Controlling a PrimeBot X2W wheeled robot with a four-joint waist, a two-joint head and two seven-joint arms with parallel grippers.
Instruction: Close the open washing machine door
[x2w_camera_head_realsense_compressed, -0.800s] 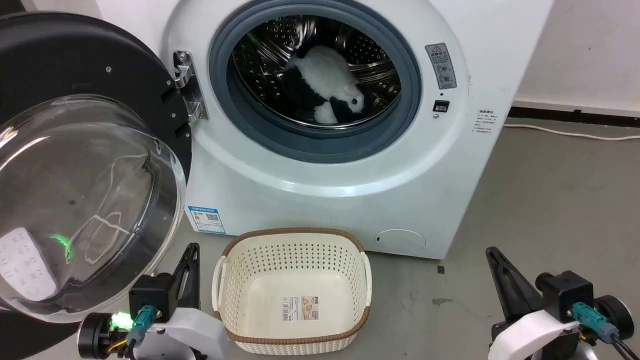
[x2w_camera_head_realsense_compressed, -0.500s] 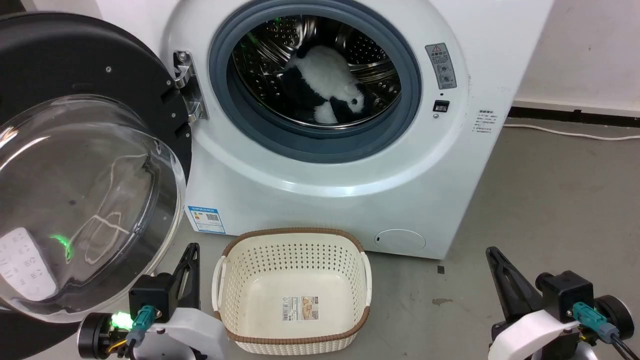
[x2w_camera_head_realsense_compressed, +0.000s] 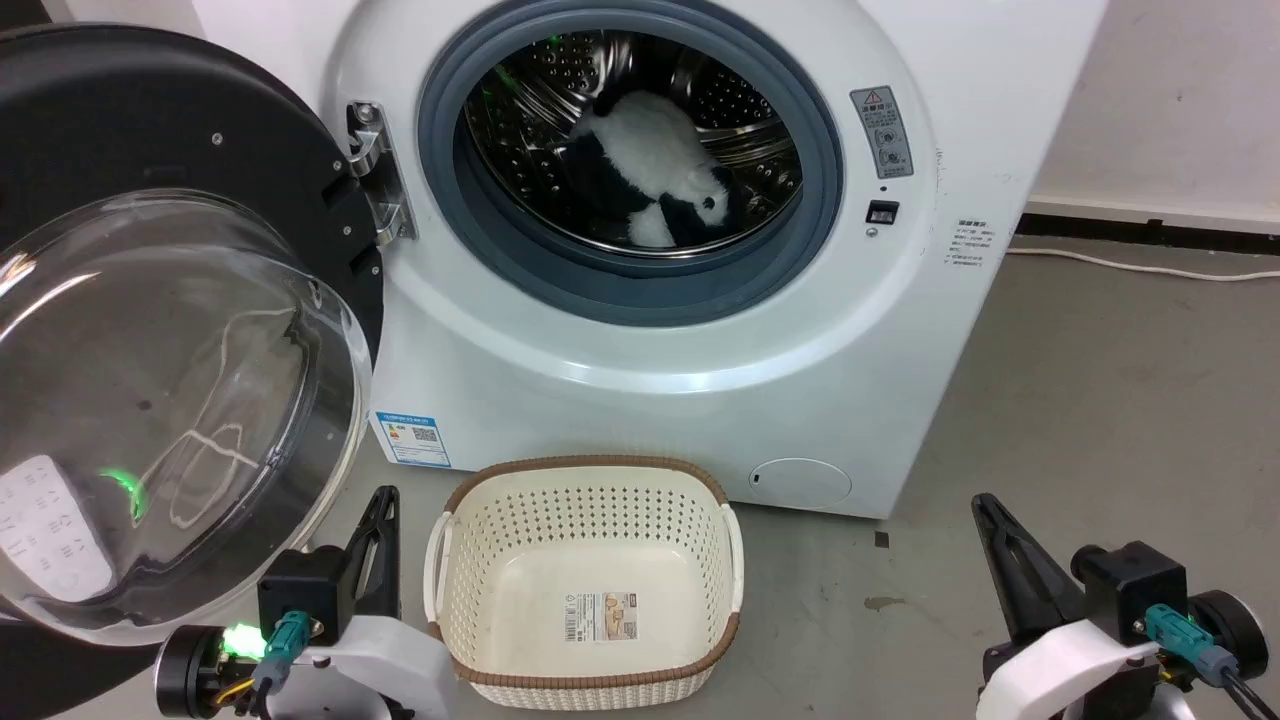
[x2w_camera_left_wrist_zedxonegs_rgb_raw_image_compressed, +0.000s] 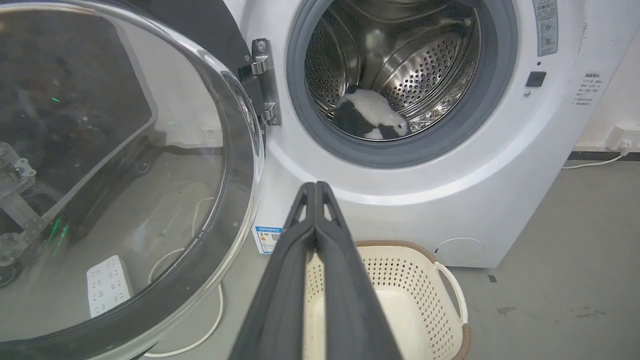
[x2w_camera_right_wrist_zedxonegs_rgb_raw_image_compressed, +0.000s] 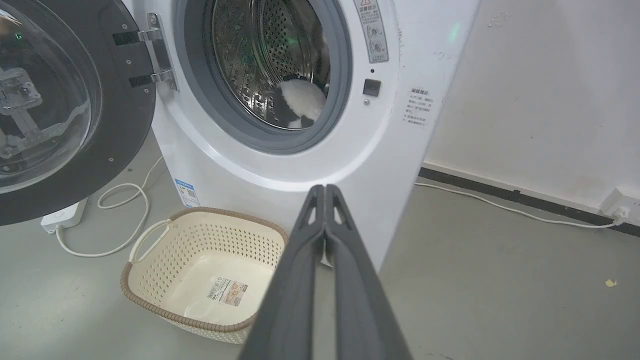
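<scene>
Zero change since before, my left gripper and right gripper closed empty, washing machine door open at left.

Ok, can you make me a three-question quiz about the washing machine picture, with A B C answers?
1. Where is the basket?
A. On the floor in front of the washer
B. On top of the washer
C. Hanging on a wall hook

2. What colours is the plush toy in the drum?
A. Red and yellow
B. Black and white
C. All blue

3. How is the washing machine door?
A. Shut tight
B. Taken off and lying flat
C. Swung wide open on its hinge

Answers:
1 A: the basket stands on the grey floor just before the washer's front.
2 B: white fur with black patches shows through the opening.
3 C: the door hangs out to the left, leaving the drum uncovered.
</scene>
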